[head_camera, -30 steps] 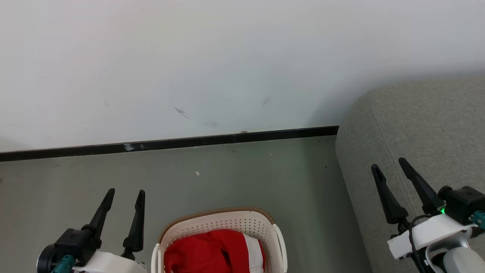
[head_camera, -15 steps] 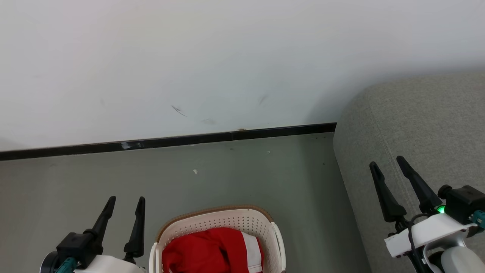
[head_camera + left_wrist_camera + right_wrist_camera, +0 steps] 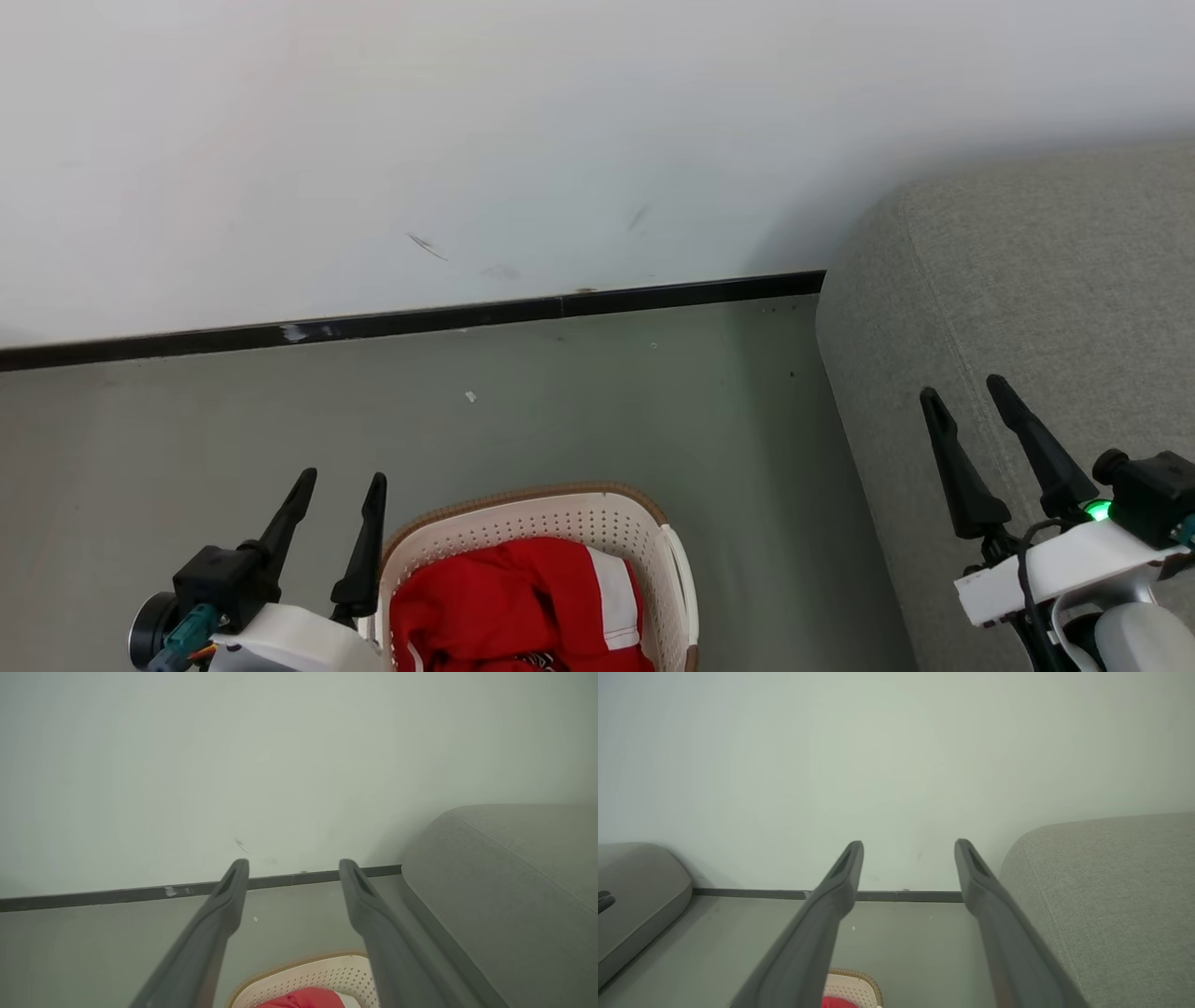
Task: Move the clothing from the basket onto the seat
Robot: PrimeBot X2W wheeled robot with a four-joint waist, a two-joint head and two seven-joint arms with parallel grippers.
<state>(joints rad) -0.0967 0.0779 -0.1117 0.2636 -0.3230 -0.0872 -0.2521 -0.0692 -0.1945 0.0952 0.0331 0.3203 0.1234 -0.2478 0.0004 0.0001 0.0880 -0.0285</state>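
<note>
**Lining up on the basket (image 3: 537, 497) for a grab**

Starting left of the basket: the left gripper (image 3: 342, 479) hangs just beside the far-left rim, fingers pointing up toward the wall. They are spread wide with nothing between them. No contact with the rim that I can make out, but it's close.

In the basket itself sits the clothing (image 3: 504, 597), a red heap with a white panel on its right side, slumped below the rim. Nothing has gone across yet, so this looks like the reach-in stage.

Right of the basket is a strip of bare floor (image 3: 766, 467), then the seat (image 3: 1046, 308), well apart from the basket. The right gripper (image 3: 962, 387) hovers over the seat's near edge, also wide open and empty.

How to play it? The left gripper is the closer one, so I'd tip it down and come in from above the basket's middle, clear of the rim. Aim for a raised fold in the red fabric rather than the flat white panel, since a ridge gives the long fingers something to bite. Close fully before lifting. The risks I see are fingertips catching the perforated wall and a light basket tipping with the pull, so go straight up until the cloth hangs free. Only then swing right to the seat.
</note>
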